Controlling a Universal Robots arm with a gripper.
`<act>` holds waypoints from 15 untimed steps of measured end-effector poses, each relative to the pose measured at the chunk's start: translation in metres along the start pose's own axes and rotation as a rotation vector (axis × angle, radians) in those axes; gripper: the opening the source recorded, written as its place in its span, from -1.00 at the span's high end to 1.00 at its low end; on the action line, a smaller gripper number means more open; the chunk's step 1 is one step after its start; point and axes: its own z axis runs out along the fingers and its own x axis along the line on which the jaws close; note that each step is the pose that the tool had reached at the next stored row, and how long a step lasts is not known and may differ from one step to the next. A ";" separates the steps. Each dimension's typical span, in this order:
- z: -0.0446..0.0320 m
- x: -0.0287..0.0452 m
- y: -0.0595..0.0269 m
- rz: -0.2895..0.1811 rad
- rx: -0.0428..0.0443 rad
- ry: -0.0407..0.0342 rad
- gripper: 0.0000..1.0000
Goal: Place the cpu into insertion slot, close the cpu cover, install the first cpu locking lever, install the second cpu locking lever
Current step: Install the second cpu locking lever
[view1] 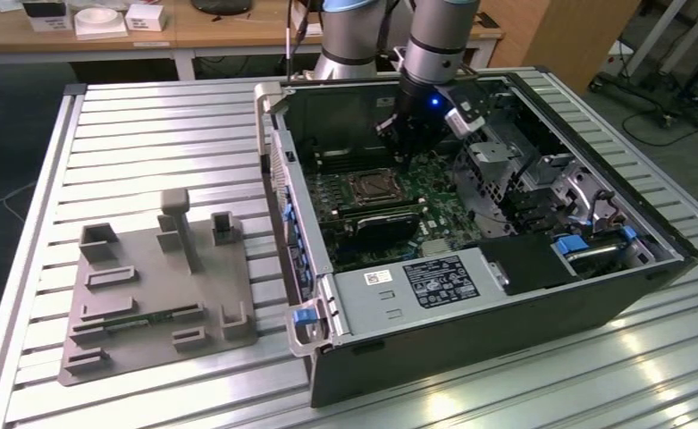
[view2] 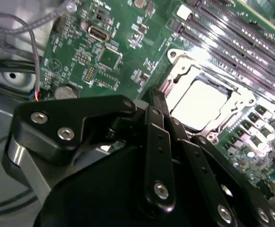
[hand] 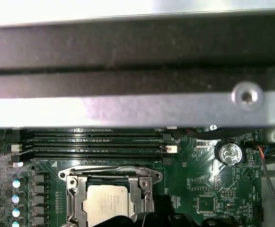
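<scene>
A: Where is the cpu (hand: 107, 204) seen?

B: It is seated flat in the socket on the motherboard (view1: 433, 192), inside the open case (view1: 491, 295). Its grey top is seen in both wrist views (view2: 197, 104). In the exterior view the socket sits at about 11 o'clock from the board's middle.

A: And the cover (hand: 142, 189)?

B: It is laid down over the socket, framing the chip, with the chip's top showing through the open centre. In the second wrist view the frame (view2: 177, 78) is seen bright around the chip.

A: How is the gripper (view2: 157, 101) recorded?

B: It is held low inside the case, just beside the socket. In the exterior view it (view1: 402, 147) is found at roughly 1 o'clock of the socket. The fingers (view2: 157, 142) are seen pressed together, nothing noted between them.

A: Anything else logged?

B: Memory slots (hand: 97, 144) are noted near the socket, and a coin cell (hand: 228, 152) farther along the board. A grey fixture (view1: 158, 286) is set on the slatted table (view1: 146, 134), at 9 o'clock from the case.
</scene>
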 end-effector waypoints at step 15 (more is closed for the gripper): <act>-0.0070 -0.0002 -0.0191 0.000 0.0011 0.0000 0.80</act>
